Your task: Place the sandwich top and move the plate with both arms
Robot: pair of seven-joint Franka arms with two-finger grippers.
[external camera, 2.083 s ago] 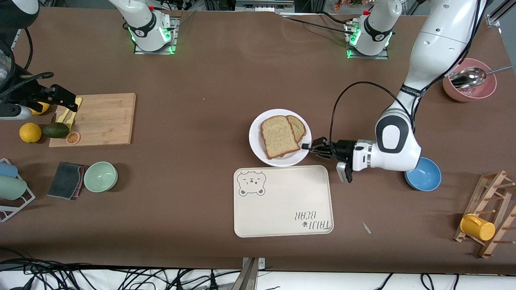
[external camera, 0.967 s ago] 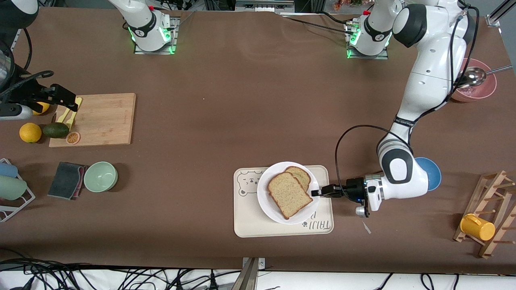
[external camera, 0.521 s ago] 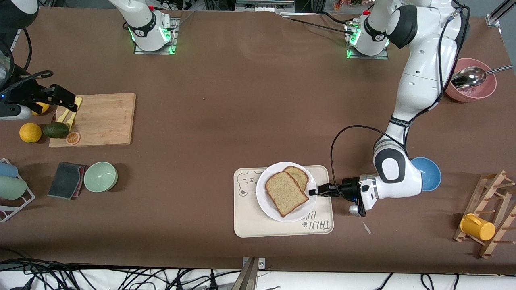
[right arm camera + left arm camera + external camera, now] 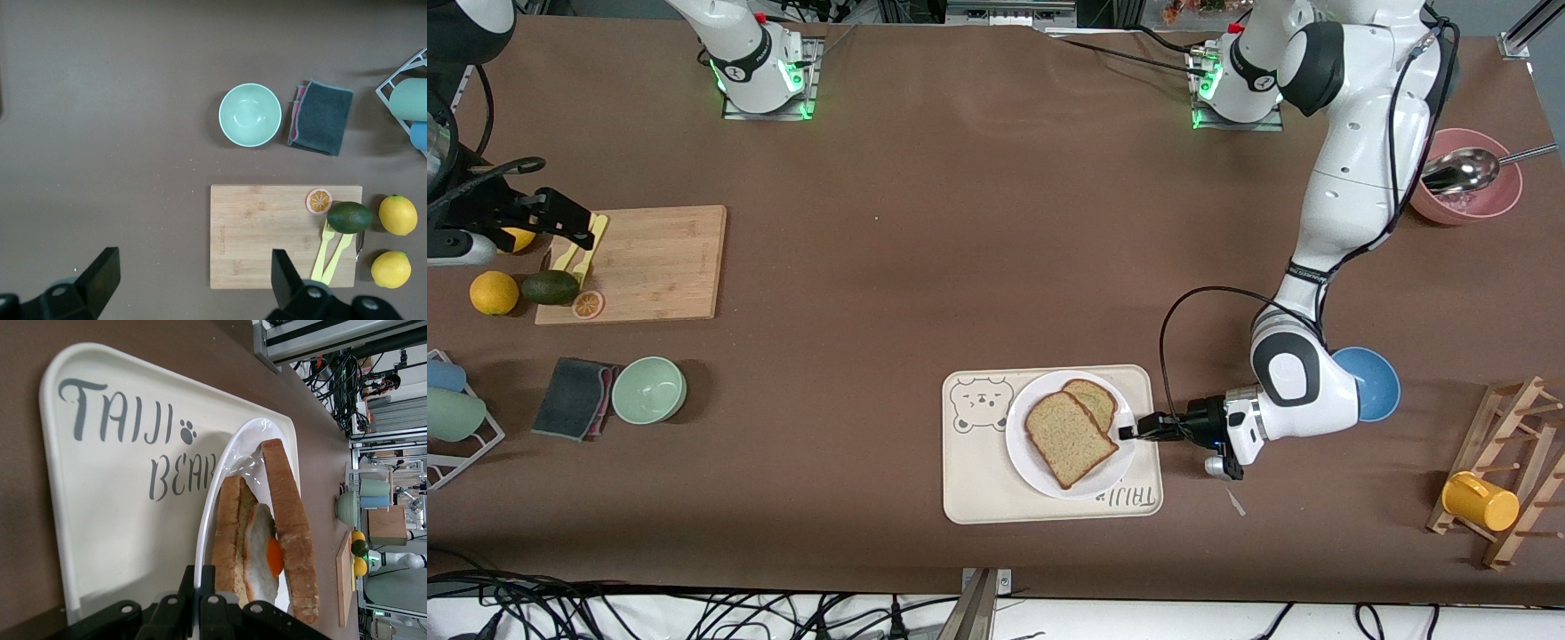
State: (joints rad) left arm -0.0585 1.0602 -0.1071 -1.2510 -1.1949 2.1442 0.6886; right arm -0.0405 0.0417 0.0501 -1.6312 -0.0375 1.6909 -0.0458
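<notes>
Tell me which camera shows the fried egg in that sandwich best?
The left wrist view: the fried egg shows edge-on between the bread slices. In the front view the sandwich top hides it. The right wrist view misses the sandwich.

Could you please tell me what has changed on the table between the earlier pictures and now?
The left gripper, shut on the plate rim throughout, carried the plate with the sandwich top from bare table nearer to the front camera, over the cream tray. The right gripper waits open over the cutting board; everything else stayed put.
</notes>
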